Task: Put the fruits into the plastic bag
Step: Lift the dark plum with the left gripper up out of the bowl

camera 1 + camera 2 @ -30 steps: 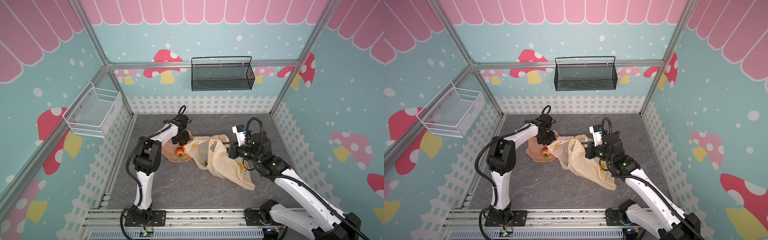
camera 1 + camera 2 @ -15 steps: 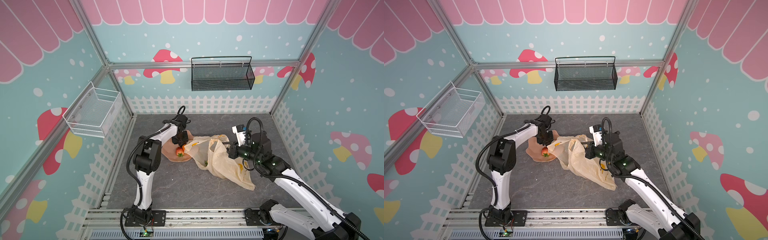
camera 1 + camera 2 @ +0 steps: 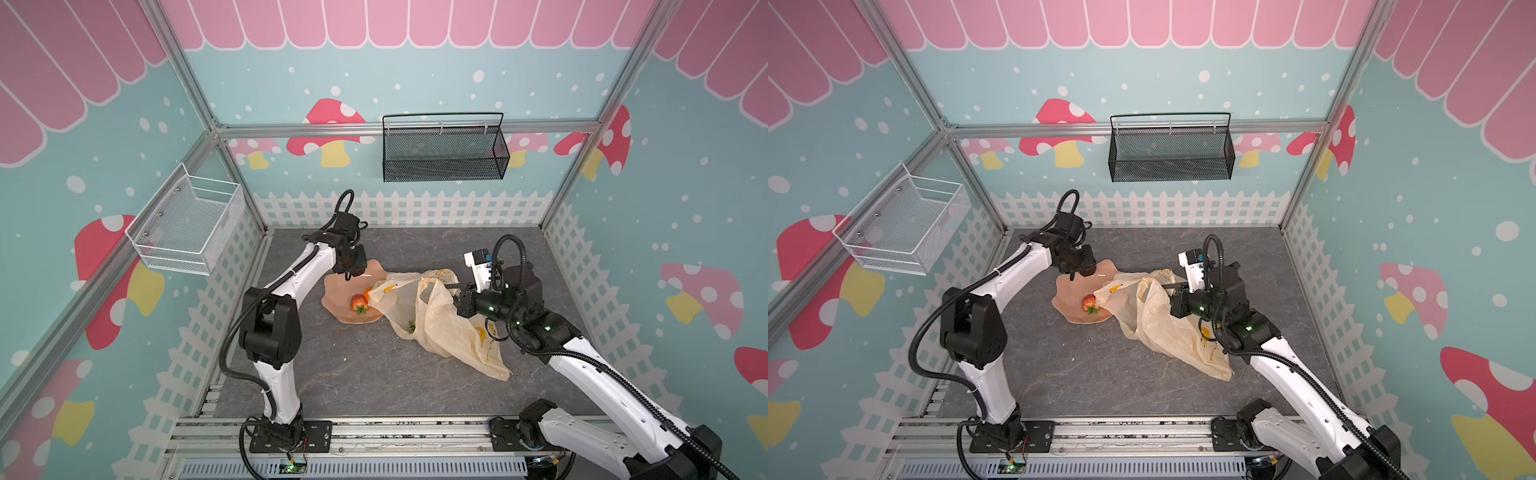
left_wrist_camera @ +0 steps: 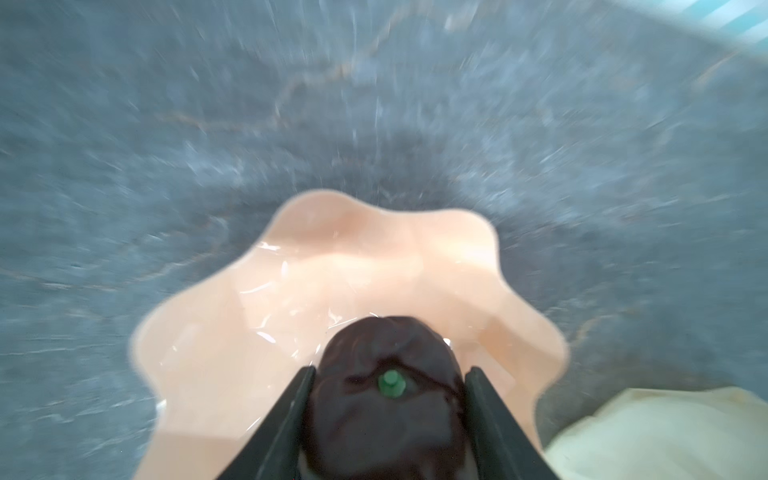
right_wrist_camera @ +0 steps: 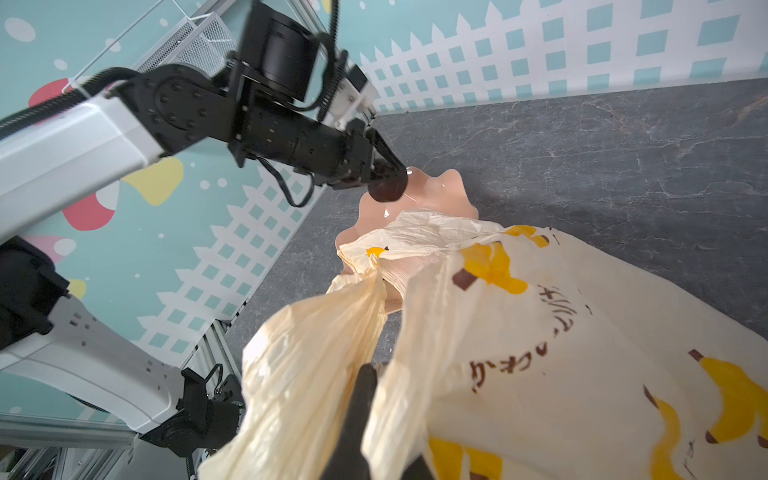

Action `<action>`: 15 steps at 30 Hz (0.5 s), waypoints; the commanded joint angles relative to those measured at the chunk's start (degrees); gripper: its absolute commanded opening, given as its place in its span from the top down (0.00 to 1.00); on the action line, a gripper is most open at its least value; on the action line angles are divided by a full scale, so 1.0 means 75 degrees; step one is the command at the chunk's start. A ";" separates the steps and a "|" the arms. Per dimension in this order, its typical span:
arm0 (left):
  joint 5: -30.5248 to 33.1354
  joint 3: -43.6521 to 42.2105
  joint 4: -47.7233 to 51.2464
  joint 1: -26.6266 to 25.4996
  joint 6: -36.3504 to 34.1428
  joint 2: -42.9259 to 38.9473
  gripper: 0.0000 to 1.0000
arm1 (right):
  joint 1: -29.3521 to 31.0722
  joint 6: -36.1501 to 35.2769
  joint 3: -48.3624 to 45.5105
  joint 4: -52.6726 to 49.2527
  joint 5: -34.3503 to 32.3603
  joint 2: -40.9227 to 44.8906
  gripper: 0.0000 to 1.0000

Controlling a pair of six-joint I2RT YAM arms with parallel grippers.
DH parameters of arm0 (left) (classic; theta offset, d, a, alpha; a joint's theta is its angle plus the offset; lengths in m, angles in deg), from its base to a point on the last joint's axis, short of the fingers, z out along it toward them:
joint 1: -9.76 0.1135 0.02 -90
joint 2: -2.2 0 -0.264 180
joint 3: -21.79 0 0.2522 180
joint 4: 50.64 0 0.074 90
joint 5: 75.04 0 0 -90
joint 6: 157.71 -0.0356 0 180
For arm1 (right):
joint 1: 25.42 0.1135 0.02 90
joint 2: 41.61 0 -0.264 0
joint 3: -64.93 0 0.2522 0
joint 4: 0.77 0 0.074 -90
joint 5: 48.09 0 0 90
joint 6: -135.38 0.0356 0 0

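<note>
My left gripper (image 4: 388, 370) is shut on a dark brown round fruit (image 4: 386, 415) with a green stem nub, held over the far edge of the pink wavy dish (image 3: 336, 286). From the right wrist view the same fruit (image 5: 386, 189) shows at the fingertips. A red strawberry (image 3: 358, 302) and an orange (image 3: 367, 293) lie on the dish beside the bag's mouth. The cream plastic bag (image 3: 440, 328) with banana prints sprawls across the floor's middle. A green-topped fruit (image 3: 411, 325) shows through it. My right gripper (image 5: 368, 370) is shut on the bag's bunched handle, holding the mouth up.
A black wire basket (image 3: 444, 153) hangs on the back wall and a white mesh basket (image 3: 187, 228) on the left wall. The bag's edge overlaps the dish's right side. The grey floor (image 3: 353, 374) is ringed by fence-printed walls.
My left gripper's jaws have narrowed onto the dark fruit over the dish and the hand has lifted it clear. The right arm and the bag have stayed put.
</note>
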 commanded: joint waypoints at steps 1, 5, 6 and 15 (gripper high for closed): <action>-0.0173 0.0217 -0.0172 0.0119 -0.0502 -0.0625 0.62 | 0.0043 -0.0078 -0.0040 0.0152 0.0026 0.0022 1.00; -0.0326 0.0218 -0.0236 0.0154 -0.1017 -0.1121 0.62 | 0.0044 -0.0082 -0.0058 0.0141 0.0009 0.0032 1.00; -0.0340 0.0201 -0.0241 0.0172 -0.1091 -0.1202 0.62 | 0.0044 -0.0086 -0.0049 0.0147 0.0013 0.0023 1.00; -0.1517 -0.0181 -0.0406 0.0178 -0.2058 -0.1973 0.62 | 0.0039 -0.0104 -0.0002 0.0143 0.0061 -0.0036 1.00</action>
